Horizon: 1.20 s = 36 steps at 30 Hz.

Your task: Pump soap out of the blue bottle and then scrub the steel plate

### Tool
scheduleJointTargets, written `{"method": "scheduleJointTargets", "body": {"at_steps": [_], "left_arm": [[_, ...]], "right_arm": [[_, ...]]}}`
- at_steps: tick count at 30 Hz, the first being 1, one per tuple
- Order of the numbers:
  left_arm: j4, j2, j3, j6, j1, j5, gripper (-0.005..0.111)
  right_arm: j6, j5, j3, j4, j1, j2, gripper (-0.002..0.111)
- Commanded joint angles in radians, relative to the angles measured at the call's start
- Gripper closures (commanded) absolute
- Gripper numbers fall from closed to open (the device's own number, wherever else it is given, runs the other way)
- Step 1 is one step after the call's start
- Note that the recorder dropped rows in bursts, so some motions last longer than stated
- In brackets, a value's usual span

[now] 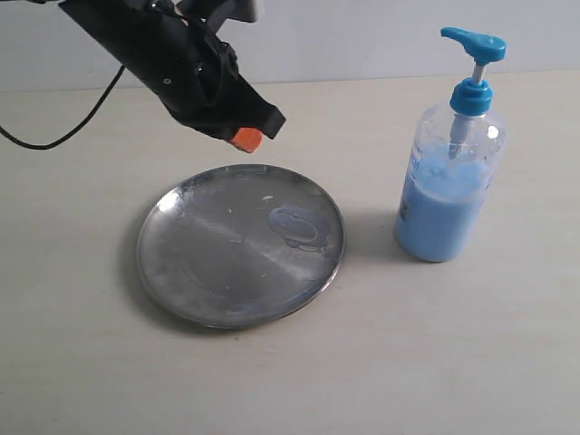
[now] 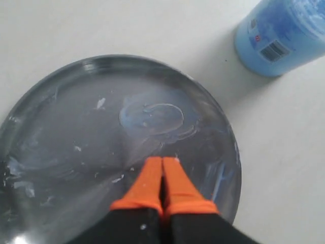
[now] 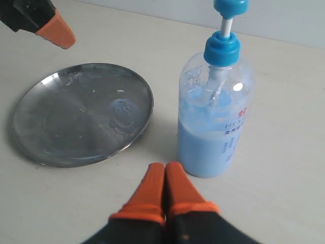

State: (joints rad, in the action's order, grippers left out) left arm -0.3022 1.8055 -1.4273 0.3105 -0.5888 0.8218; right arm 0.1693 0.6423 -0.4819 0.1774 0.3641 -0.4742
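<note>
The steel plate (image 1: 240,245) lies flat on the table, with a translucent bluish smear of soap (image 1: 294,227) on its right part. To its right stands the blue bottle (image 1: 450,172), upright, its blue pump head raised. My left gripper (image 1: 246,139) hovers above the plate's far rim, shut and empty; in the left wrist view its orange fingertips (image 2: 162,160) press together above the plate (image 2: 76,152), near the soap (image 2: 152,117). My right gripper (image 3: 164,165) is shut and empty, above bare table a little short of the bottle (image 3: 213,122), with the plate (image 3: 76,114) to one side.
A black cable (image 1: 63,131) hangs from my left arm over the pale table at the back left. A light wall (image 1: 362,36) closes off the far side. Pale dried streaks mark the plate's surface.
</note>
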Motion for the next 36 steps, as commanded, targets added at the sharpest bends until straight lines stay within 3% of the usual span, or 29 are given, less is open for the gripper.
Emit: {"method": "scheduleJointTargets", "body": {"at_steps": [1, 11, 20, 27, 36], "left_arm": [[0.012, -0.093, 0.086, -0.007, 0.002, -0.011, 0.107], [0.024, -0.319, 0.283, -0.007, 0.002, -0.100, 0.107], [0.024, -0.509, 0.370, -0.007, 0.002, -0.158, 0.107], [0.022, -0.781, 0.487, -0.008, 0.002, -0.244, 0.107], [0.019, -1.139, 0.552, -0.033, 0.002, -0.223, 0.107]], "right_arm": [[0.013, -0.024, 0.006, -0.004, -0.003, 0.008, 0.108], [0.013, -0.033, 0.006, -0.004, -0.003, 0.008, 0.108], [0.013, -0.031, 0.006, -0.004, -0.003, 0.008, 0.108], [0.013, -0.031, 0.006, -0.002, -0.003, 0.008, 0.108], [0.013, -0.031, 0.006, -0.002, -0.003, 0.008, 0.108]]}}
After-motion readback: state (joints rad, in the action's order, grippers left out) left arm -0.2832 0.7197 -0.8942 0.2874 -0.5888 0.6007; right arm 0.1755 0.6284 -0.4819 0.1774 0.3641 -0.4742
